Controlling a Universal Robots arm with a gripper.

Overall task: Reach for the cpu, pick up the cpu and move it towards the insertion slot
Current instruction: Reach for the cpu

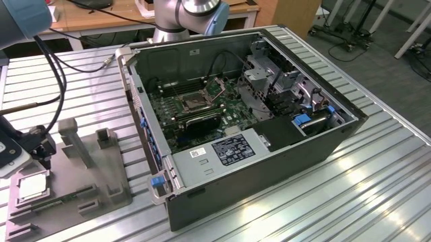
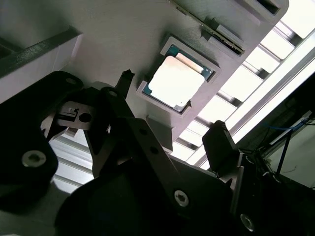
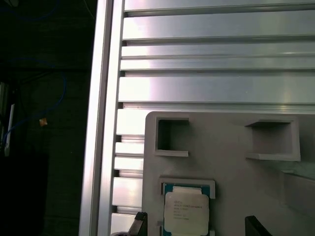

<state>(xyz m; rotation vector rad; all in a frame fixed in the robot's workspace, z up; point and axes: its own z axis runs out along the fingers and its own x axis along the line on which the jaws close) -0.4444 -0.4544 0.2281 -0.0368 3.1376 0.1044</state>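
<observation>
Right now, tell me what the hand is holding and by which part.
Nothing. The open hand hovers over the small silver-faced square cpu, which lies in a recess of the grey tray.

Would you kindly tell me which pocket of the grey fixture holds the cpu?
The raised-rim pocket, filled by the cpu; the two open-sided pockets look empty.

- The cpu (image 2: pixel 176 81) lies flat, pale face showing, in a square recess of the grey holder (image 2: pixel 113 34).
- The gripper (image 2: pixel 173 104) hangs over it, its two dark fingers (image 2: pixel 220 140) spread wide, holding nothing and clear of the cpu.
- A long narrow memory stick (image 2: pixel 216 30) sits in a groove of the holder, near the cpu.
- The ribbed metal table (image 2: pixel 241 81) shines past the holder's edge.
</observation>
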